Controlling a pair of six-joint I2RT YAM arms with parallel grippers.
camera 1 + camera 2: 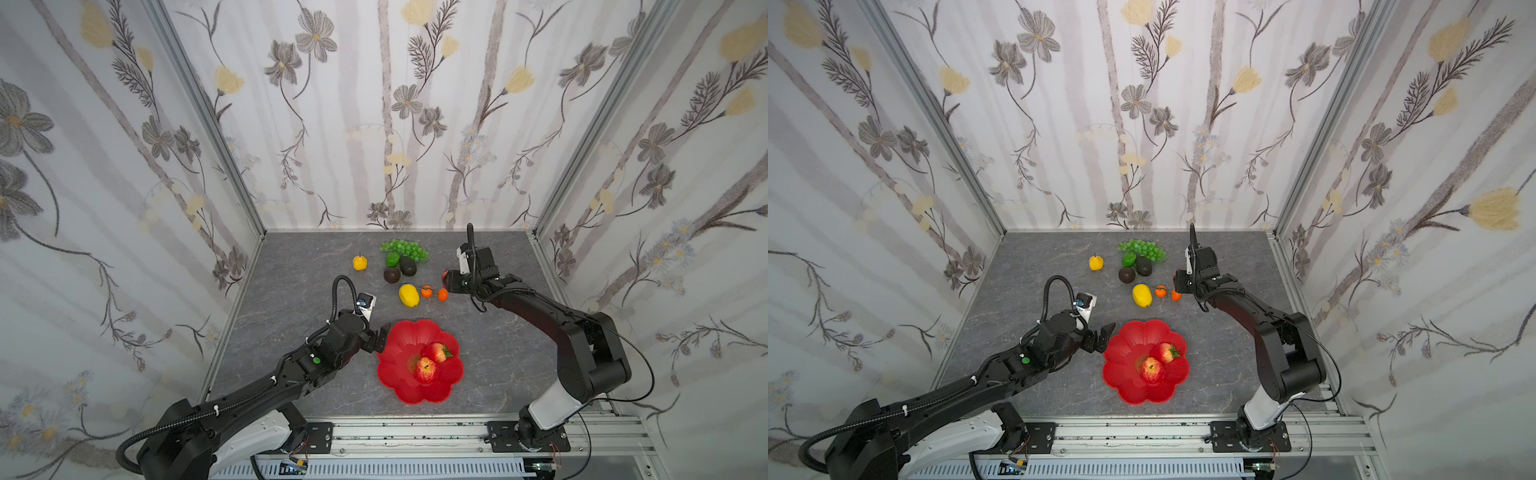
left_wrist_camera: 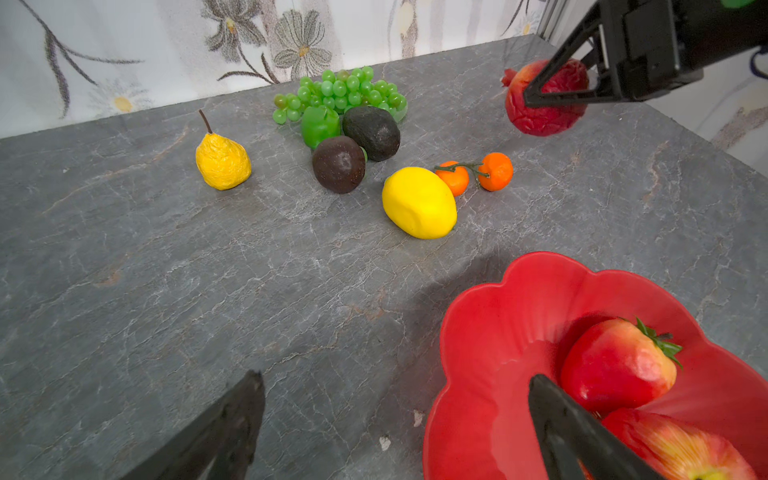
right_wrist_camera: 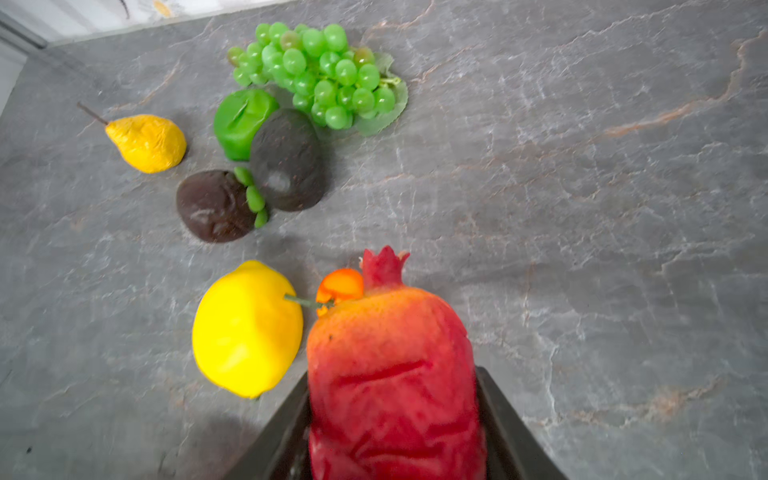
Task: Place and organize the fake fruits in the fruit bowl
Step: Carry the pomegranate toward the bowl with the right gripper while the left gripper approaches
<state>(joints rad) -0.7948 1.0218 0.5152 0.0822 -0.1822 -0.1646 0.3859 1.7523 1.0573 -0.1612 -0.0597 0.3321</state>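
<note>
Near tiny oranges (image 2: 496, 170), dented pomegranate (image 3: 390, 332) clamped by right gripper (image 3: 392, 374): slip risked. Left gripper (image 2: 395, 376) spread wide at fruit bowl (image 2: 519, 266): collision risked.

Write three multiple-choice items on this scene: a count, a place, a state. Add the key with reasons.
1. How many fruits lie in the red bowl? A. one B. four C. two
2. The yellow pear is: A. on the table, apart from the other fruits B. in the bowl C. in a gripper
3. The right gripper is: A. open and empty B. shut on the red pomegranate C. out of view

Key:
1 C: only an apple and a strawberry are in it.
2 A: it stands alone on the table.
3 B: it clamps the fruit on both sides.
</note>
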